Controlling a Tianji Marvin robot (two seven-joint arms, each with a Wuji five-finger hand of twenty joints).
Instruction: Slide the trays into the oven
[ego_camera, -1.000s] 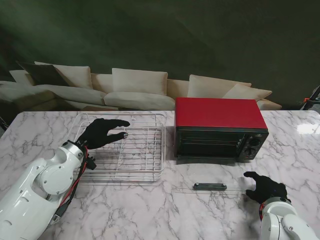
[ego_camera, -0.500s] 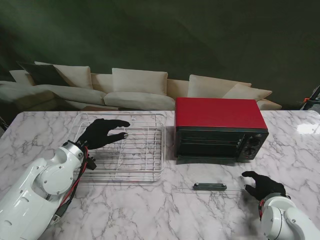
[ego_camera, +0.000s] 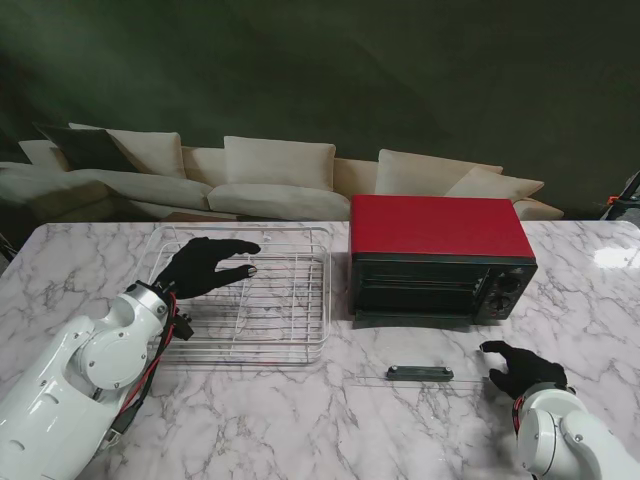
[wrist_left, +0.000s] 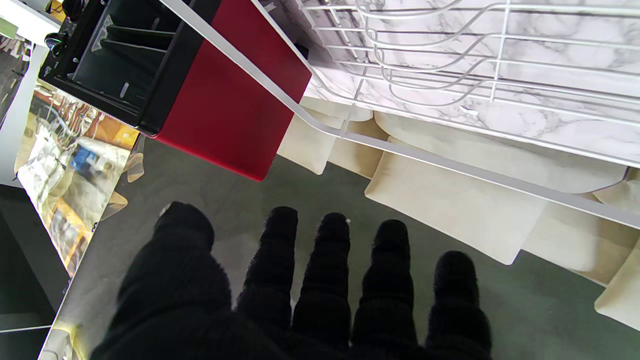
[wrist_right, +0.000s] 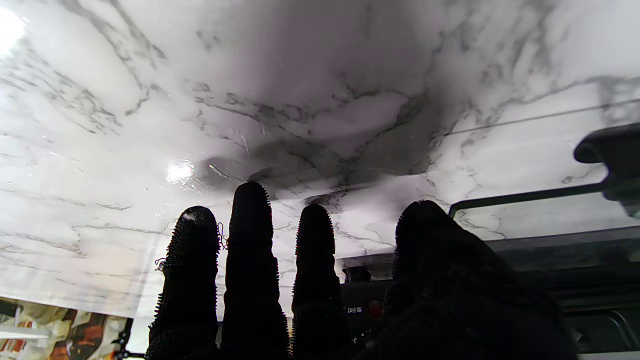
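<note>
A white wire tray (ego_camera: 262, 300) lies on the marble table to the left of the red oven (ego_camera: 440, 232). The oven's glass door is folded down flat on the table, its dark handle (ego_camera: 420, 373) nearest to me. My left hand (ego_camera: 205, 265) hovers over the tray's left part with fingers spread and holds nothing. In the left wrist view the tray's rim (wrist_left: 450, 165) and the oven (wrist_left: 225, 100) lie beyond the fingers (wrist_left: 325, 280). My right hand (ego_camera: 522, 369) rests open just right of the door's edge. The right wrist view shows the glass door (wrist_right: 540, 215) beside the fingers (wrist_right: 250, 260).
A beige sofa (ego_camera: 270, 185) runs behind the table's far edge. The marble table top (ego_camera: 300, 420) stretches between my two arms, nearer to me than the tray. The oven's control knobs (ego_camera: 508, 285) sit on the right of its front.
My right hand has crept a little to the left, toward the lowered door's edge. The left hand, the tray and the oven have not moved.
</note>
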